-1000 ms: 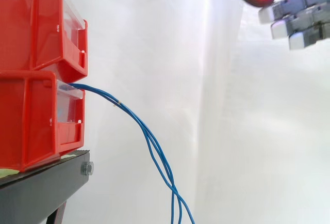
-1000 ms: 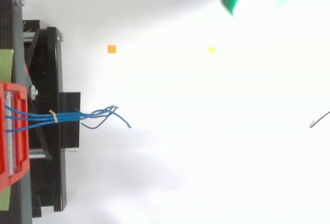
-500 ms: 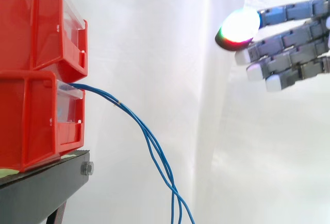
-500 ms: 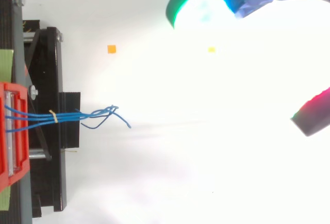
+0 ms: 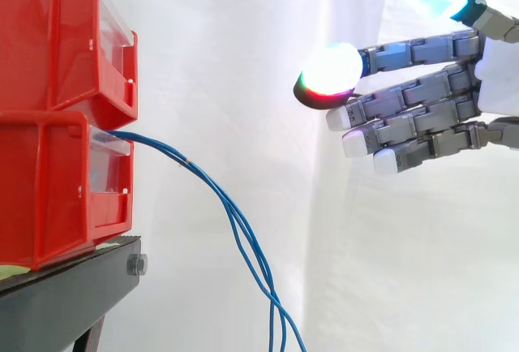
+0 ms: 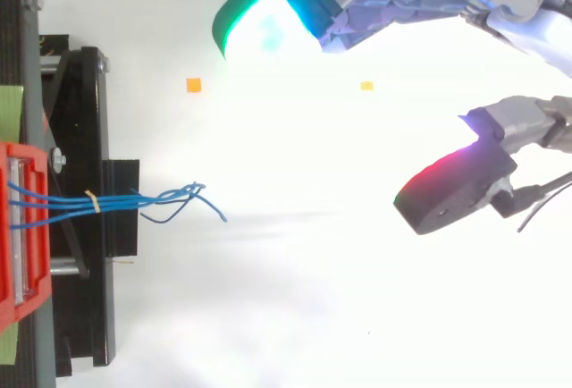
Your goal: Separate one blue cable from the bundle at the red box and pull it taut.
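A bundle of blue cables (image 5: 231,214) leaves the lower red bin (image 5: 57,182) and droops down to the right; from above, the blue cables (image 6: 125,200) are tied by a small yellow band and end in loose tips. My hand (image 5: 422,117) hangs to the right of the cables, higher than them and well apart. Its fingers are straight and spread, pointing left toward the bins, with nothing between them. In the top view the hand (image 6: 402,4) enters from the upper right, thumb pad (image 6: 447,196) below the fingers.
Two red bins are stacked, the upper red bin (image 5: 65,36) on the lower one, on a black stand (image 5: 65,295). A white curtain hangs behind. Small orange (image 6: 193,85) and yellow (image 6: 366,86) markers lie on the white floor.
My hand has come down and to the left toward the cables, showing more of its fingers and thumb. The cables and bins have not moved.
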